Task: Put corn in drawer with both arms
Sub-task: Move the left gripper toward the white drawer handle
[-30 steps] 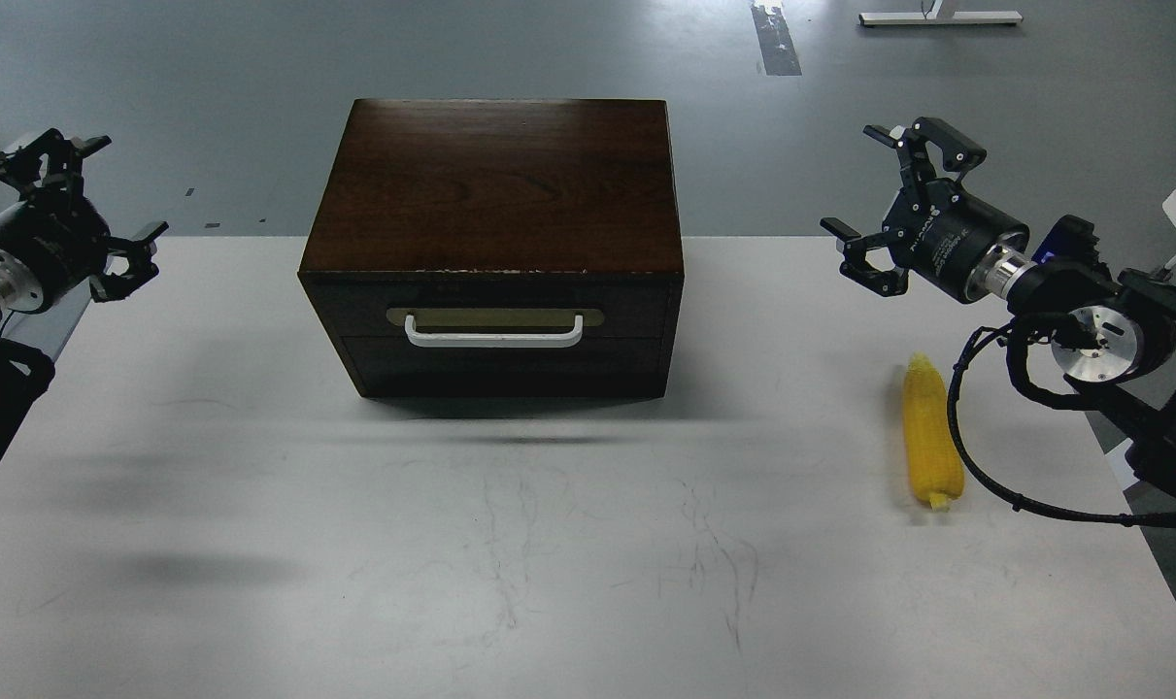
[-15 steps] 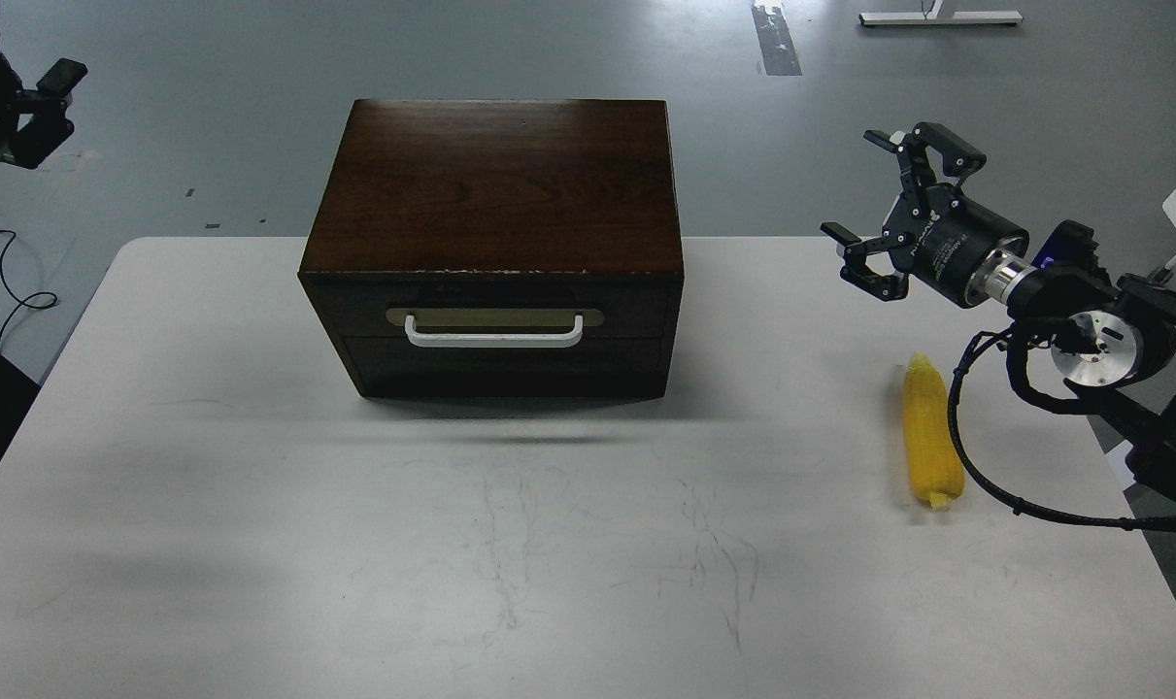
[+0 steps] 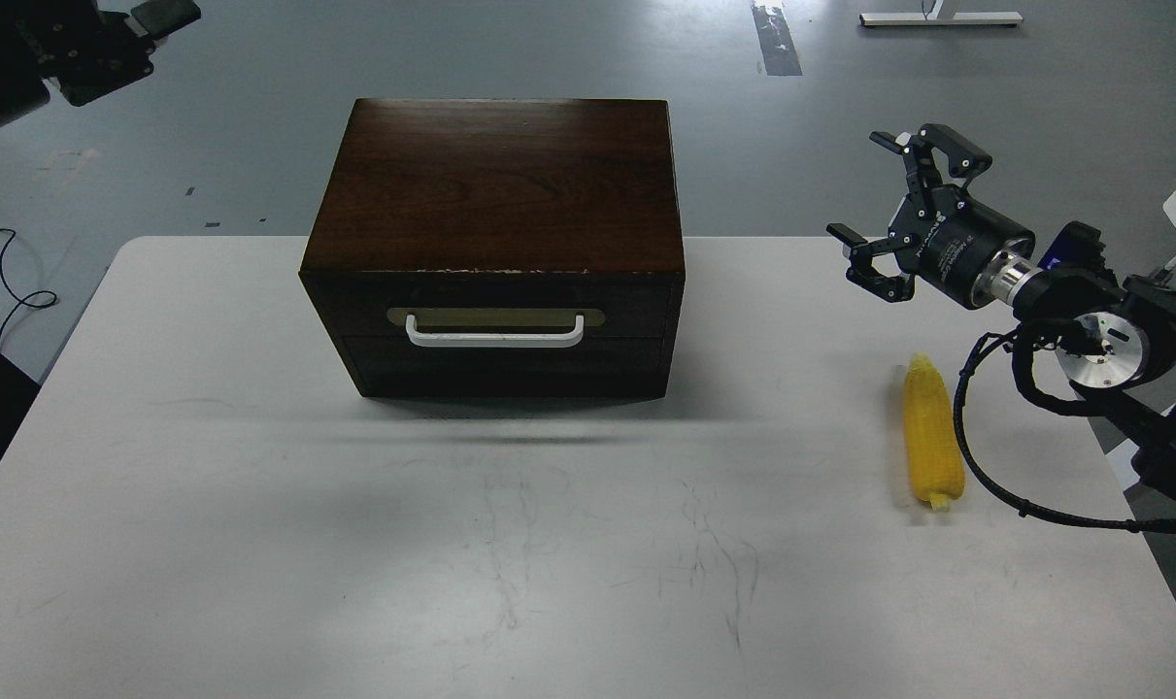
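Note:
The yellow corn (image 3: 930, 437) lies lengthwise on the white table (image 3: 257, 485) at the right, tapered end pointing away from me. The drawer (image 3: 636, 309) is the upper dark front of the brown wooden cabinet (image 3: 495, 184); it is closed, with a brass plate and a white bar handle (image 3: 495, 337). My right gripper (image 3: 857, 184) is open and empty, raised above the table's right rear, behind the corn and apart from it. My left gripper (image 3: 136, 49) is high at the top left corner, partly cut off by the frame edge; its fingers look spread and empty.
A plain dark panel (image 3: 500, 369) sits below the drawer. The right arm's black cable (image 3: 986, 476) loops down close beside the corn. The table's right edge runs just past the corn. Grey floor lies beyond the table.
My left arm has risen from beside the table's left edge to the top left corner and shifted right. My right gripper has barely moved. Corn and drawer are unchanged.

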Motion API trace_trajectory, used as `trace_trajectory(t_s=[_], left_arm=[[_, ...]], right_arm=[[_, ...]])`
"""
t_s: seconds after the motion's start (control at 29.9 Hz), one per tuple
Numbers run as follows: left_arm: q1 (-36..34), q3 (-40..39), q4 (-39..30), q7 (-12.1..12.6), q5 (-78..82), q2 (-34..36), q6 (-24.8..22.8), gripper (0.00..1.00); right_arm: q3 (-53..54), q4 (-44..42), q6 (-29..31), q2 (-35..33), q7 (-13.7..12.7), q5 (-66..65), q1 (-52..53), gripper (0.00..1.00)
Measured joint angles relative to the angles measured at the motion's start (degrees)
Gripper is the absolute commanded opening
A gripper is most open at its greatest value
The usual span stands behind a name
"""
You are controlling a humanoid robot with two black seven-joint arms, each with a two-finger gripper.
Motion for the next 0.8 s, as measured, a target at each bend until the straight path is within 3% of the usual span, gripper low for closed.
trace_trajectory(t_s=[0.37, 0.53, 0.8], left_arm=[[-2.2, 0.4, -16.1, 0.0, 16.8, -0.7, 1.7, 0.99], [-1.3, 4.8, -23.8, 0.0, 18.1, 3.3, 2.0, 0.99], [-1.1, 10.8, -26.4, 0.0, 20.4, 3.9, 6.0, 0.98]], right_arm=[[-0.1, 0.0, 0.0, -0.3, 0.0, 0.0, -1.6, 1.0], [-0.1, -0.1, 0.0, -0.3, 0.0, 0.0, -1.8, 1.0], [-0.1, -0.1, 0.0, -0.7, 0.0, 0.0, -2.1, 1.0]])
